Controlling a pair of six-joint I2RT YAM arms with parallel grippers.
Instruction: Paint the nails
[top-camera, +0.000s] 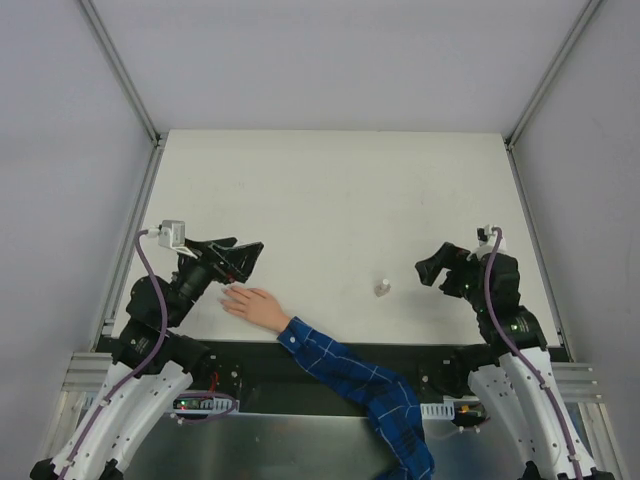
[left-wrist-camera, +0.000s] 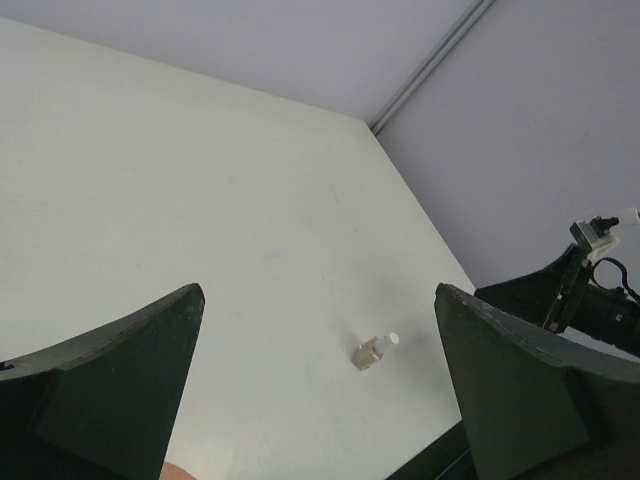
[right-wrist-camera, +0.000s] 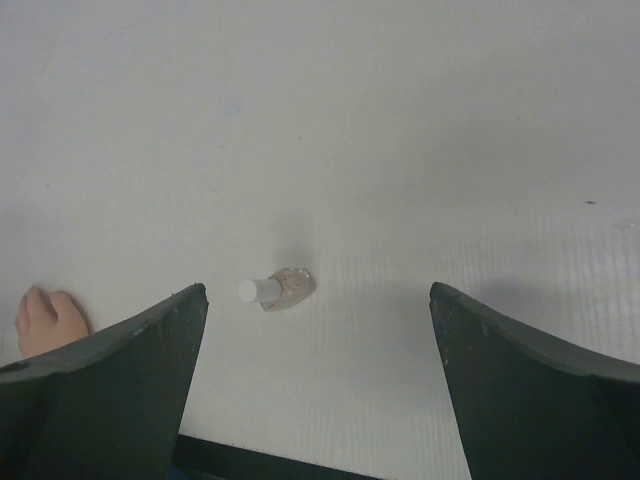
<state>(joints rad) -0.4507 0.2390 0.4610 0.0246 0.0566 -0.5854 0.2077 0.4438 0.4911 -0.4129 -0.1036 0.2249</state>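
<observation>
A pale hand (top-camera: 252, 304) with a blue plaid sleeve (top-camera: 350, 378) lies flat at the table's near edge, fingers pointing left. Its nails (top-camera: 228, 297) are too small to make out. The fingertips also show in the right wrist view (right-wrist-camera: 45, 318). A small clear bottle with a white cap (top-camera: 381, 288) stands on the table between the arms; it shows in the left wrist view (left-wrist-camera: 372, 350) and the right wrist view (right-wrist-camera: 280, 289). My left gripper (top-camera: 240, 258) is open and empty high above the table. My right gripper (top-camera: 432, 268) is open and empty to the right of the bottle.
The white table (top-camera: 330, 190) is bounded by grey walls and metal rails at left (top-camera: 120, 70) and right (top-camera: 555, 70). The black near edge strip (top-camera: 400, 355) runs between the arm bases. The right arm shows in the left wrist view (left-wrist-camera: 580, 295).
</observation>
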